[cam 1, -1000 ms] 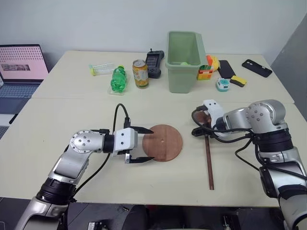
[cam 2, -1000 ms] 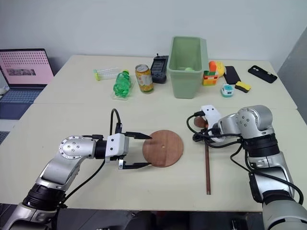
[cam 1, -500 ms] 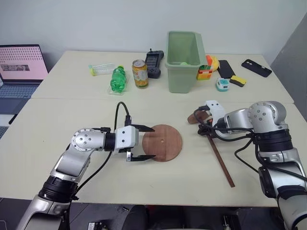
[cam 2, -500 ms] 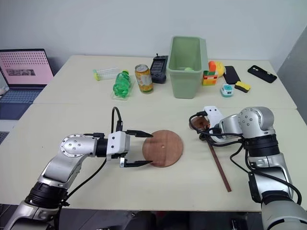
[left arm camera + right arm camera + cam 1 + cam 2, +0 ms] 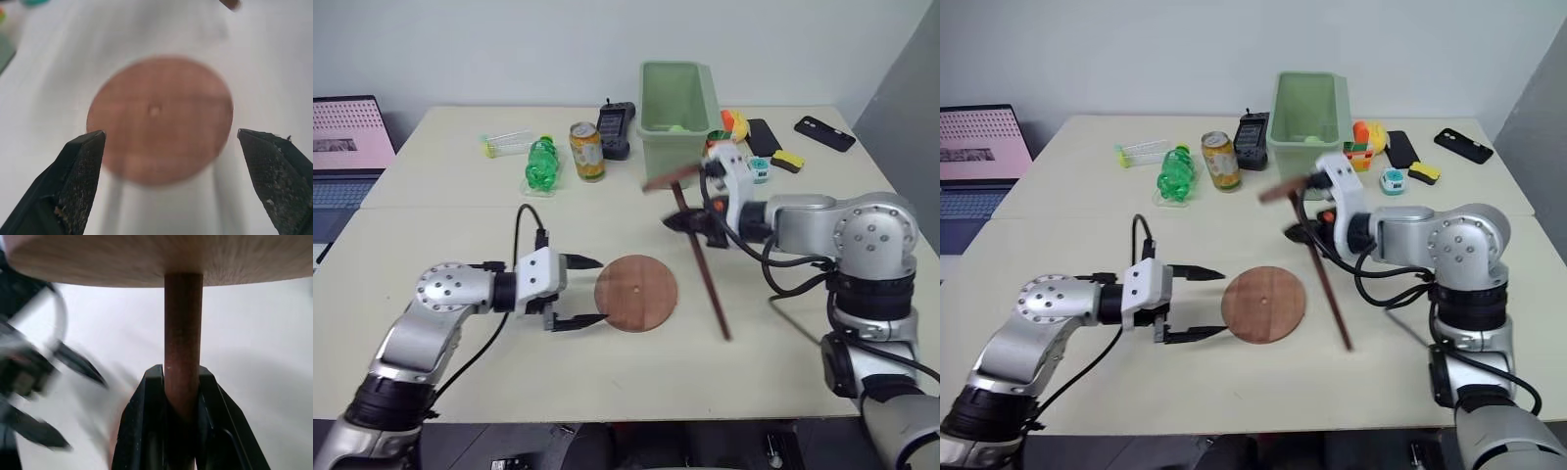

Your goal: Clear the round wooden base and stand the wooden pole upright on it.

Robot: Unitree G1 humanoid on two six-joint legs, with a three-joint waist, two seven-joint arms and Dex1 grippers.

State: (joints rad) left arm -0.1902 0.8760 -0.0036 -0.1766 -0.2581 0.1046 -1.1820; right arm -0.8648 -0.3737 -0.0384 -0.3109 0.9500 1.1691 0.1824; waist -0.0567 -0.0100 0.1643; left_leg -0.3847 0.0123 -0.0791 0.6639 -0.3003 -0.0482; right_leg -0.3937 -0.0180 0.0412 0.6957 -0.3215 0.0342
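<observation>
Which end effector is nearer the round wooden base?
Left. The left end effector sits open just beside the round wooden base; the right end effector holds the wooden pole above the table.

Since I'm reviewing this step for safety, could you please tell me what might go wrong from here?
1. The right pincer grips the wooden pole near its disc end, so the long tilted free end could swing and miss the small hole in the round wooden base.
2. The open left pincer sits beside the base; the pole could strike it.
3. The green bin stands just behind the raised disc end, which might knock it.
</observation>
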